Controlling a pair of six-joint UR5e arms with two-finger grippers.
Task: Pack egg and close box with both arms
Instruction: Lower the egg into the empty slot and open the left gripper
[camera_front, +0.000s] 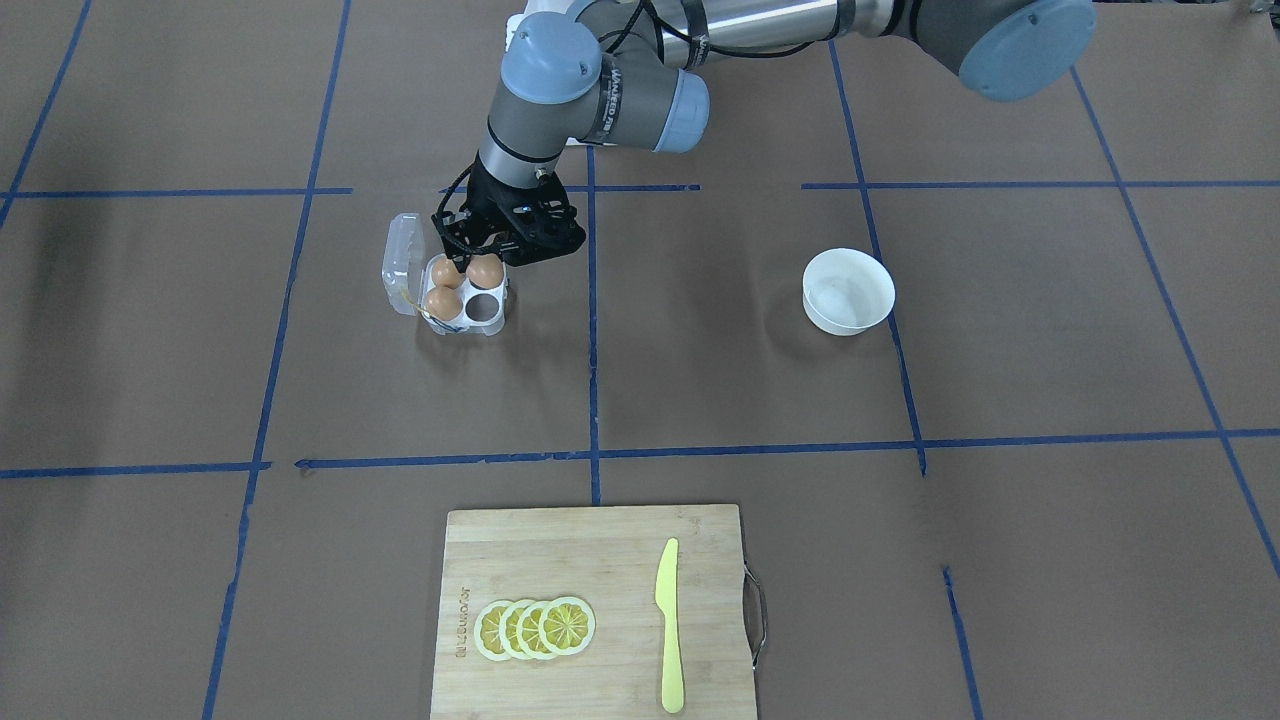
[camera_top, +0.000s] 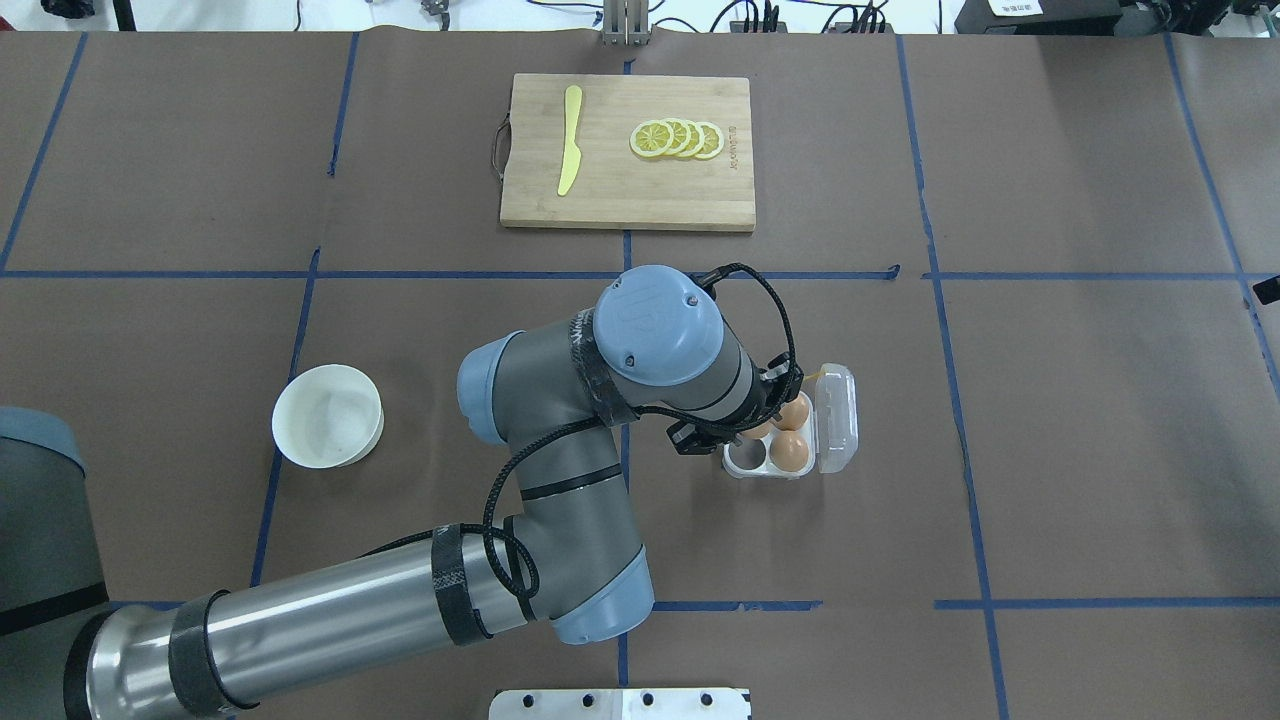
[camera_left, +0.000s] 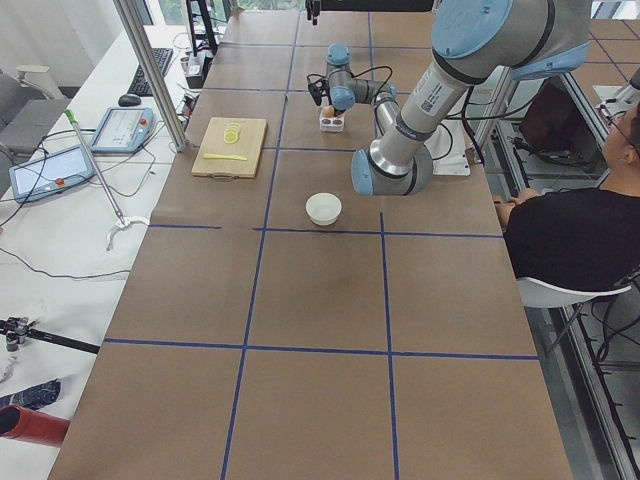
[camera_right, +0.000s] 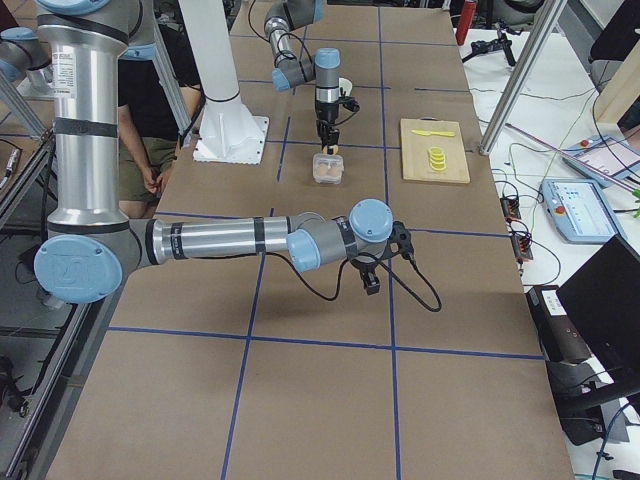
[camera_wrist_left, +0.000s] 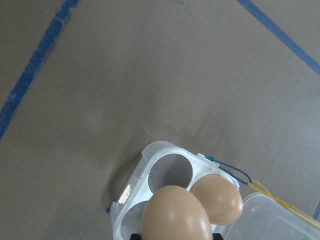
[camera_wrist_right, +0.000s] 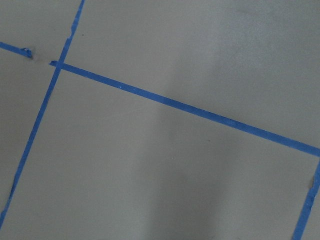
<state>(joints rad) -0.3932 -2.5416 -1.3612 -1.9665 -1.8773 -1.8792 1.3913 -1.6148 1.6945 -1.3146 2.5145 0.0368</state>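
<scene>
Brown egg (camera_wrist_left: 175, 215) clamped in L tool (camera_front: 482, 264) over box (camera_front: 496, 320). Lower slow into empty cell (camera_wrist_left: 171, 172) at egg's 12 o'clock (wrist view), release gently. R tool (camera_right: 371, 284): open, empty.

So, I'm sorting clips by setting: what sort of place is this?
Likely a robotics lab, not a kitchen: a brown paper-covered table gridded with blue tape, the robot's grey tubular left arm, and touchscreen control pendants on a white side bench.
</scene>
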